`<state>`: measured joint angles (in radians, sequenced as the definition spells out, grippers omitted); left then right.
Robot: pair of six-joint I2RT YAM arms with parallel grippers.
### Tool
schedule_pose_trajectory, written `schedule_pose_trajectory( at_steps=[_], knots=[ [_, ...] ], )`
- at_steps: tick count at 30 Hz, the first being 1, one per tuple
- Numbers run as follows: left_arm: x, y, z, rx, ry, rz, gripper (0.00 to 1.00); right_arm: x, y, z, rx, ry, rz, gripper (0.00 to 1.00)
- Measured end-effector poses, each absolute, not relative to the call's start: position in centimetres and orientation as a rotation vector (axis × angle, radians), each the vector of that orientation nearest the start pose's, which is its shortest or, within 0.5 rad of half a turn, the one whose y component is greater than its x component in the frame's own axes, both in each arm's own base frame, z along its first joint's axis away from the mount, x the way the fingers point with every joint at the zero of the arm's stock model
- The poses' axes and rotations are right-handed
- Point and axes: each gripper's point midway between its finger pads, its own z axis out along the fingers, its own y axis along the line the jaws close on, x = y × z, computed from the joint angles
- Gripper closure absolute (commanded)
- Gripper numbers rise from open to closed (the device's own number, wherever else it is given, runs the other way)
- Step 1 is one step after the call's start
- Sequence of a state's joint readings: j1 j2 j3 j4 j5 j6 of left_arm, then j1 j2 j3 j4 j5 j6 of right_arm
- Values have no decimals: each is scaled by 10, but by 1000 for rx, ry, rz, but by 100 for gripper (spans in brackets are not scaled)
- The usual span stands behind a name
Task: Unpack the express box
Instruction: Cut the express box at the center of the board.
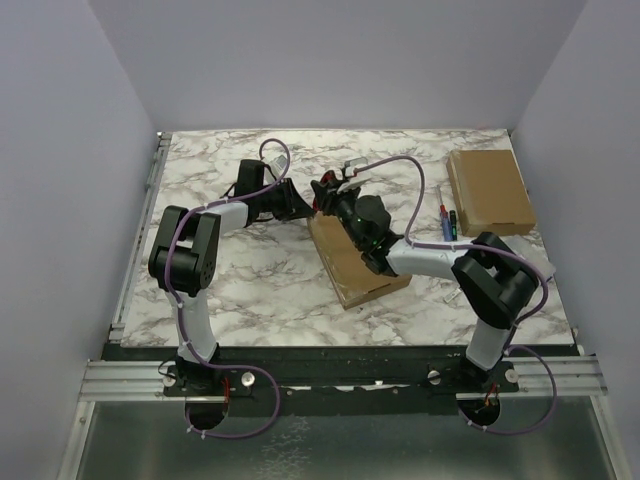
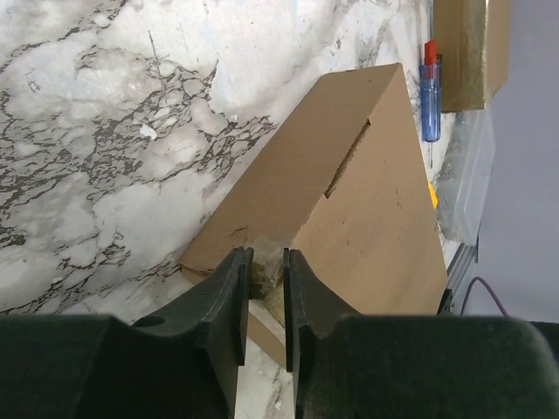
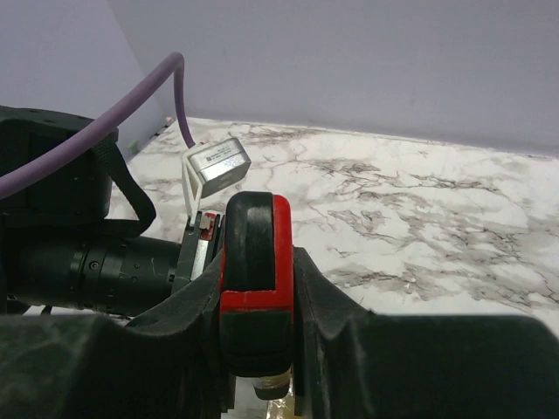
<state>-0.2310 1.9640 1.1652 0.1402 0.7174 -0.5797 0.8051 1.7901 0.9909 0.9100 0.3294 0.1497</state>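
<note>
Cardboard box: lay mid-table, long axis running far-left to near-right.
Left gripper: jaws pinched the box edge at its far-left corner.
Right gripper: clamped a red-and-black tool beside that corner.

Left of the box the marble table lies bare to its edge, and the near side of the box is open too. At the box's far left corner room is tight: the left gripper pinches that corner, and the right gripper, closed on a red-and-black tool, sits just beside it. The right arm crosses over the box's right side. Right of the box, two pens and a second box stand in the way.
</note>
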Motion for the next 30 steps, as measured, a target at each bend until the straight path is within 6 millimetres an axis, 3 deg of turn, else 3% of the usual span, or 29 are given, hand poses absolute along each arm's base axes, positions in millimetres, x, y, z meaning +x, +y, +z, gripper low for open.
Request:
schedule_pose_trajectory(
  at_steps=[6, 14, 30],
  knots=[
    [422, -236, 79, 13, 2321, -1231, 81, 408, 356, 227, -202, 1436, 540, 100],
    [423, -235, 79, 10, 2318, -1232, 84, 410, 359, 214, -200, 1440, 516, 100],
    [423, -235, 79, -11, 2323, -1240, 85, 408, 365, 217, -192, 1412, 485, 100]
  ],
)
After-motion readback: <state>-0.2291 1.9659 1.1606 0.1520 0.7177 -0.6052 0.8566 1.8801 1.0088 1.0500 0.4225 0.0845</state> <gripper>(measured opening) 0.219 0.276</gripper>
